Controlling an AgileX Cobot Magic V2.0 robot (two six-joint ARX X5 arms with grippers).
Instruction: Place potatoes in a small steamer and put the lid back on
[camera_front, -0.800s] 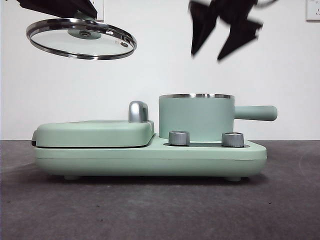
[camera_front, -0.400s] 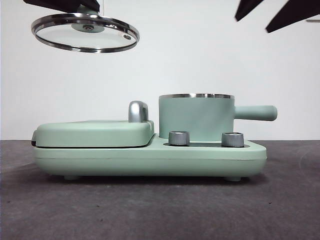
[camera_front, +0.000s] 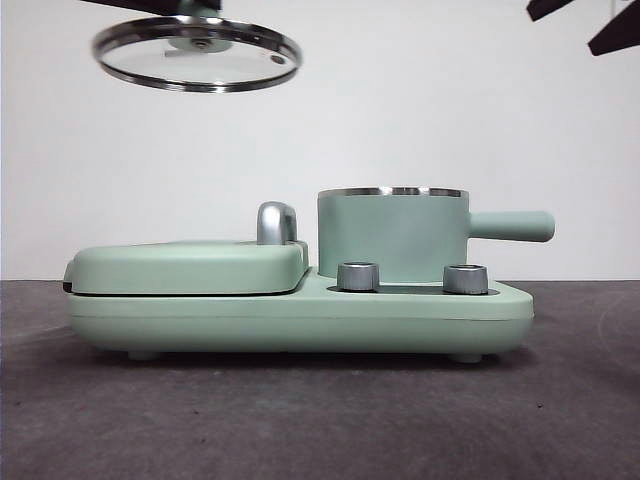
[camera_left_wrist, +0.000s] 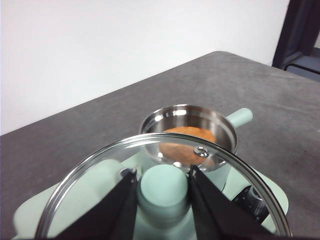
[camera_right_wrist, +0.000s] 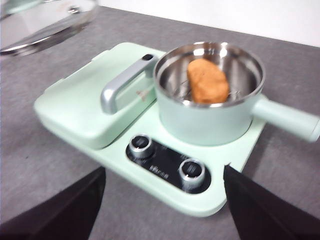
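The small steamer (camera_front: 392, 235) stands on the right half of the mint-green cooker, uncovered, its side handle (camera_front: 512, 226) pointing right. One orange-brown potato (camera_right_wrist: 207, 80) lies inside it and also shows through the glass as the potato (camera_left_wrist: 187, 142) in the left wrist view. My left gripper (camera_left_wrist: 162, 172) is shut on the lid's green knob. It holds the lid (camera_front: 197, 55) high in the air, above the flat cover and left of the pot. My right gripper (camera_right_wrist: 163, 171) is open and holds nothing. It hangs well above the cooker's front, its black tips (camera_front: 585, 22) at the front view's top right corner.
A flat mint-green grill cover (camera_front: 188, 266) with a chrome handle (camera_front: 277, 222) fills the cooker's left half. Two metal dials (camera_front: 358, 276) sit on the base in front of the pot. Dark grey table (camera_front: 320, 420) spreads around the cooker.
The lid has moved to the right, toward the pot, staying high. The right gripper has risen and drawn off to the upper right corner.
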